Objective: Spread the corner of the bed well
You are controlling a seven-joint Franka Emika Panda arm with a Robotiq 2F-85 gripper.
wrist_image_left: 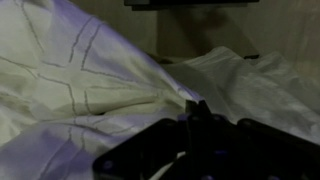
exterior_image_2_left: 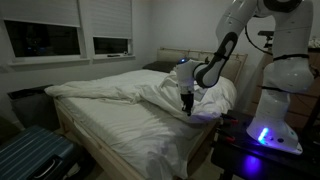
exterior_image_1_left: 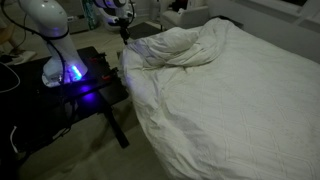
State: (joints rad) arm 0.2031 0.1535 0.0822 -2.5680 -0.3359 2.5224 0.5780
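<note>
Corner (wrist_image_left: 90, 90) near hand (wrist_image_left: 195, 112), wrist close-up

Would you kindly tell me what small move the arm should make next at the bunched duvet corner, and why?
Probably keep the gripper closed on the corner and lift it a little: it lies heaped and wrinkled on the bed, the gripper hangs at its edge, and the jaws most likely hold it already.

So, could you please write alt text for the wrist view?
A wrinkled white duvet with stitched lines fills most of this dim, blurred picture. The dark gripper shows at the bottom edge, its jaws at a fold; they most likely grip it.
</note>
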